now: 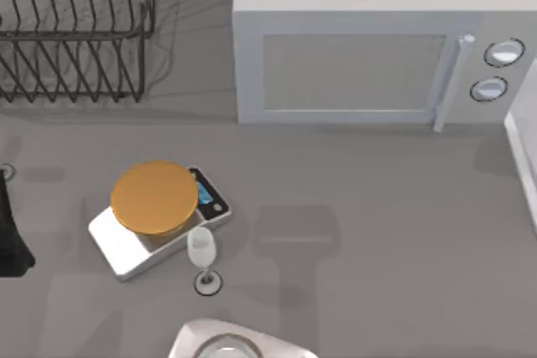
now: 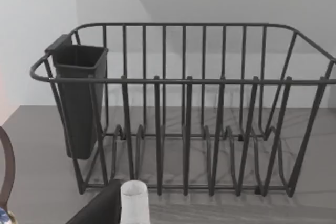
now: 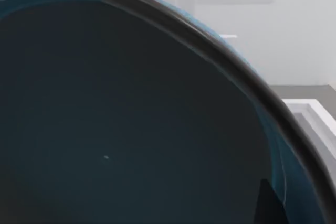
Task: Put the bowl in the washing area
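Note:
The bowl (image 3: pixel 121 129) sits right in front of the right wrist camera, with a deep blue inside and a dark thin rim running across the picture. A dark part of my right gripper (image 3: pixel 270 205) shows against the bowl's inner wall, very close to it. Whether it holds the bowl I cannot tell. My left gripper (image 1: pixel 12 236) is a black shape at the table's left edge, level with the scale. The left wrist view faces the wire dish rack (image 2: pixel 184 129).
The dark wire dish rack (image 1: pixel 75 31) stands at the back left and a microwave (image 1: pixel 369 56) at the back right. A scale (image 1: pixel 126 245) carries an orange disc (image 1: pixel 155 197), with a clear stemmed glass (image 1: pixel 202 253) beside it. A white raised rim (image 1: pixel 522 165) runs along the right edge.

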